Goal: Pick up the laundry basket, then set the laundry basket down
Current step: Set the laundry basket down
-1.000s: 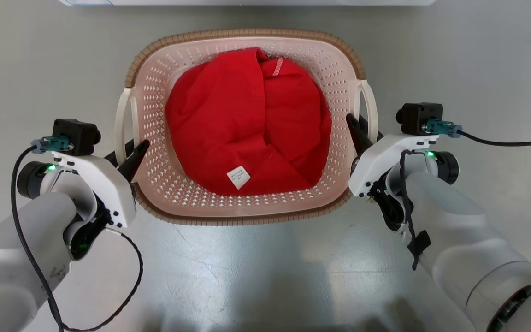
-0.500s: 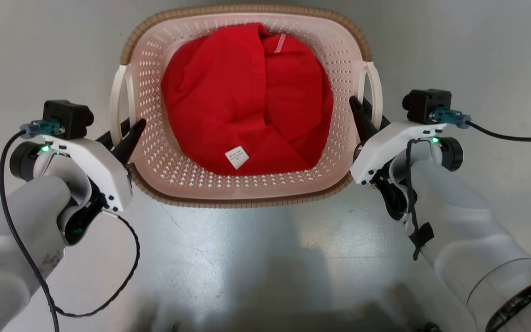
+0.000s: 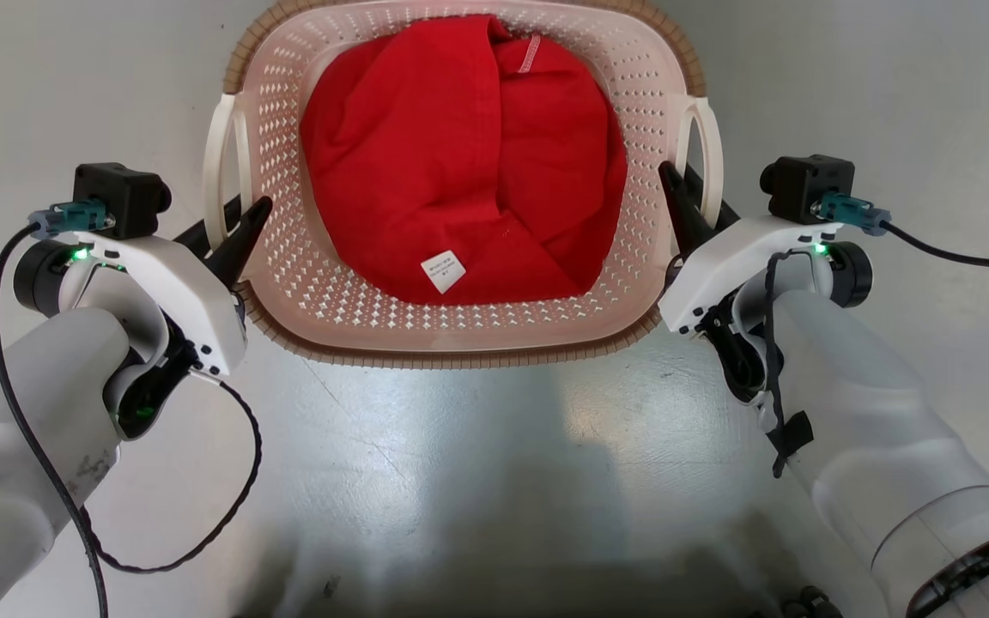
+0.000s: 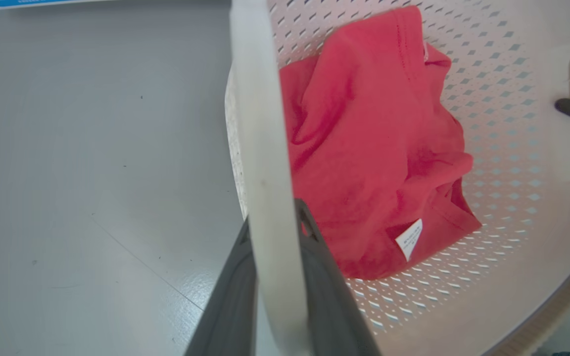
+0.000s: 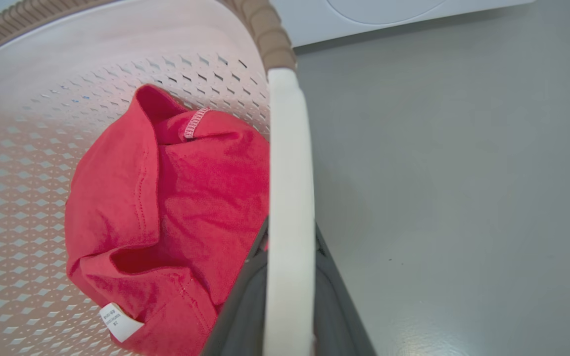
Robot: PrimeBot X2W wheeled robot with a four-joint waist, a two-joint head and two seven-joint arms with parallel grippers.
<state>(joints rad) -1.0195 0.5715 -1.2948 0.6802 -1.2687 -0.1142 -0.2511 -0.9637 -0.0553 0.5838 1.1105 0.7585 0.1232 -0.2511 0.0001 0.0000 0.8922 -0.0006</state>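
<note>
The laundry basket (image 3: 460, 359) is cream-pink and perforated with a brown rim, and holds a crumpled red garment (image 3: 460, 154). It sits between my two arms in the upper middle of the head view. My left gripper (image 3: 241, 215) is shut on the basket's white left handle (image 3: 220, 163). My right gripper (image 3: 685, 184) is shut on the white right handle (image 3: 709, 154). In the left wrist view the dark fingers of the left gripper (image 4: 272, 222) clamp the handle bar (image 4: 265, 148). The right wrist view shows the right gripper (image 5: 290, 237) clamped on its handle bar (image 5: 290, 173) the same way.
Glossy grey floor (image 3: 477, 481) lies all around the basket. A white washing machine front (image 5: 389, 10) stands just beyond the basket's far side. A loose black cable (image 3: 237, 481) hangs from my left wrist, another (image 3: 958, 255) runs off from the right.
The basket and both grippers sit higher in the head view and the basket looks larger, though it has been lowered. The whole picture has shifted; the white edge at the top has left it. Both grips are unchanged.
</note>
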